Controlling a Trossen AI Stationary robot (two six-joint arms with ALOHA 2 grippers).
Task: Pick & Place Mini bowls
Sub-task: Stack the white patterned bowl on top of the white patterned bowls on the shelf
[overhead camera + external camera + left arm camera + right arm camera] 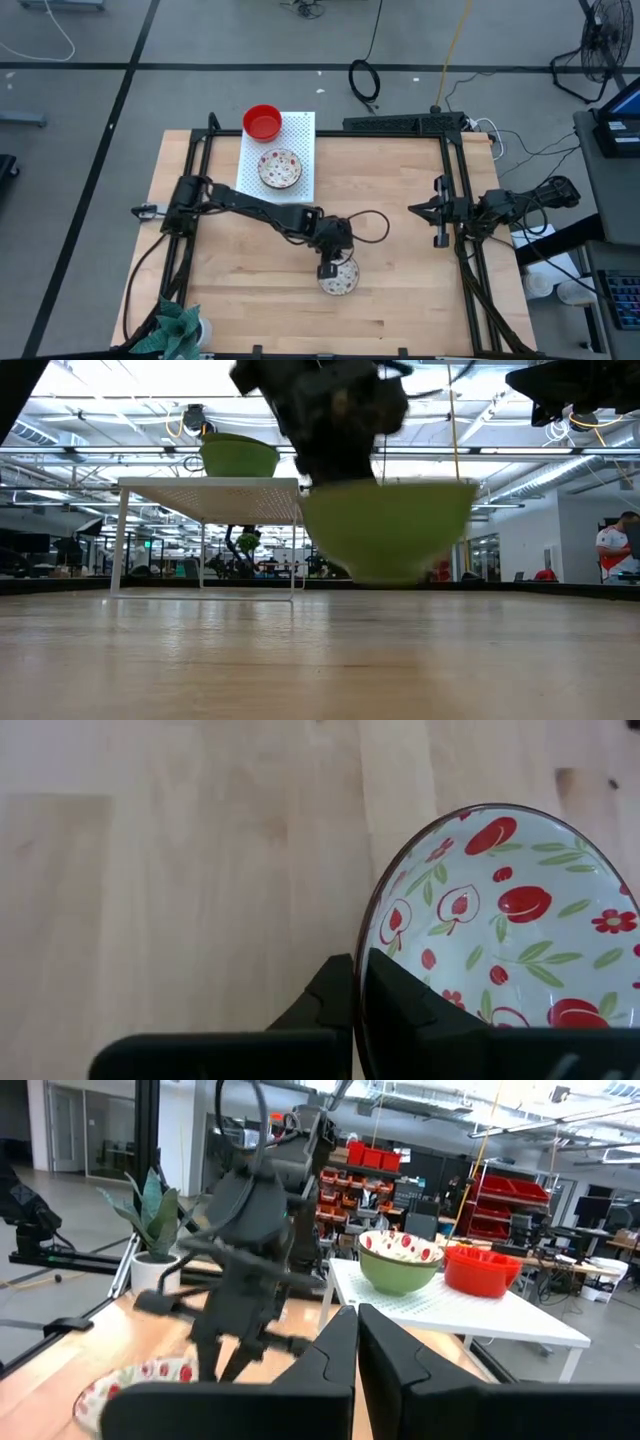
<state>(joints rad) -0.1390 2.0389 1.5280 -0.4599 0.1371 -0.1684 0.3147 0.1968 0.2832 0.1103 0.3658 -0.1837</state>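
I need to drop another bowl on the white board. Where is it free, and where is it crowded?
The white board has a bare strip beside the floral bowl, toward the right arm. The red bowl crowds its far corner.

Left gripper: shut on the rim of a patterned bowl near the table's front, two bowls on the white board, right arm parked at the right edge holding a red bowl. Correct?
One error: the right gripper is shut on nothing, as the right wrist view shows. The red bowl sits on the white board beside a patterned bowl. The rest holds: the left gripper pinches the rim of the other patterned bowl.
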